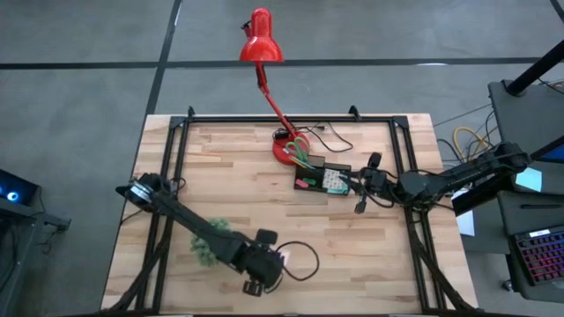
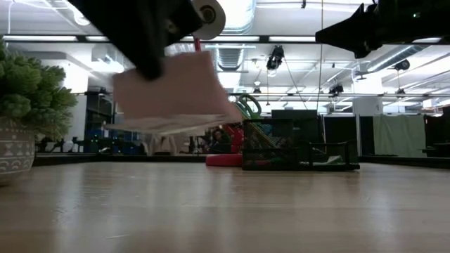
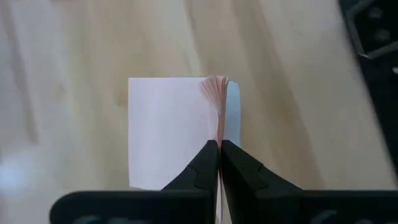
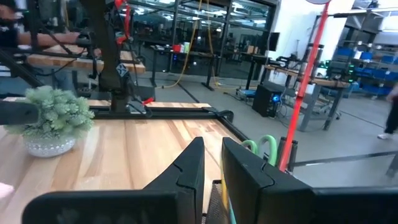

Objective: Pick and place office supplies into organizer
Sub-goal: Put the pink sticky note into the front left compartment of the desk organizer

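- Table (image 1: 229, 185) of pale wood, carrying the red lamp (image 1: 262, 42) at the far edge and a potted plant (image 4: 55, 118) near the left arm.
- Organizer (image 1: 322, 180) just near of the lamp's base, right of centre; green scissors handles (image 1: 298, 145) sticking up from its far left end.
- Left gripper (image 3: 219, 163) at the table's near edge, clamped together on the edge of a pink sticky pad (image 3: 171, 130), lifted clear of the wood in the low view.
- From pad to organizer: far and to the right, well apart; a carry for the left arm.
- Right gripper (image 4: 211, 163) high above the organizer's right end, slightly apart, holding nothing, possibly crowding the drop.
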{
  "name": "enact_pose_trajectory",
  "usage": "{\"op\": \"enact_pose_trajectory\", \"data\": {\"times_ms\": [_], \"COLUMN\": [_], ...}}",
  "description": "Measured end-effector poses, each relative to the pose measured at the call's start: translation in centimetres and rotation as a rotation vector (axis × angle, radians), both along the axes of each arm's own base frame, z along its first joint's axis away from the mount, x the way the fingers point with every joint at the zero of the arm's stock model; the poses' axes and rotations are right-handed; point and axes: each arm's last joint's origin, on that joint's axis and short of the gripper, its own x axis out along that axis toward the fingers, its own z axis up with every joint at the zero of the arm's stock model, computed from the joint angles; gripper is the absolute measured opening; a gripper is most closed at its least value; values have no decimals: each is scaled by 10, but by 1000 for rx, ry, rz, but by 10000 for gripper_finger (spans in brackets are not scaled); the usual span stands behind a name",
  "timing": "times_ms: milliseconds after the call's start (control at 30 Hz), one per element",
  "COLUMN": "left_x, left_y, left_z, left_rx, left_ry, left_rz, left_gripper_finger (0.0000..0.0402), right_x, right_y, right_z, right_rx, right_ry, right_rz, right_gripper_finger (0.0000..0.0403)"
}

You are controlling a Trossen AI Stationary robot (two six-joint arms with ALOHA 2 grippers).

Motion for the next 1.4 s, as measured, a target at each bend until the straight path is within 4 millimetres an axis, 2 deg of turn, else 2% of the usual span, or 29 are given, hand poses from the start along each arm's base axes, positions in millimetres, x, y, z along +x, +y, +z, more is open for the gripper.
{"op": "enact_pose_trajectory", "data": {"times_ms": [200, 367, 600, 833, 1100, 1267, 1400], "left_x": [18, 36, 58, 72, 90, 98, 98], "left_y": [21, 39, 71, 107, 155, 179, 197], "left_z": [1, 11, 16, 19, 30, 37, 37], "left_rx": [76, 142, 199, 271, 311, 314, 338], "left_ry": [-75, -180, -281, -331, -453, -540, -533], "left_rz": [-37, -52, -64, -74, -20, -14, 12], "left_gripper_finger": [0, 0, 0, 0, 0, 0, 0], "right_x": [-6, -12, -21, -26, -36, -38, -38], "right_y": [-6, -7, -10, -11, -14, -15, -15], "right_z": [10, 16, 24, 16, 25, 27, 26], "right_rx": [31, 40, 43, -3, 17, 22, -31], "right_ry": [-51, -89, -135, -24, -89, -105, -79], "right_rz": [-173, -175, -176, -176, -177, -176, -180], "right_gripper_finger": [47, 47, 47, 47, 47, 47, 47]}}
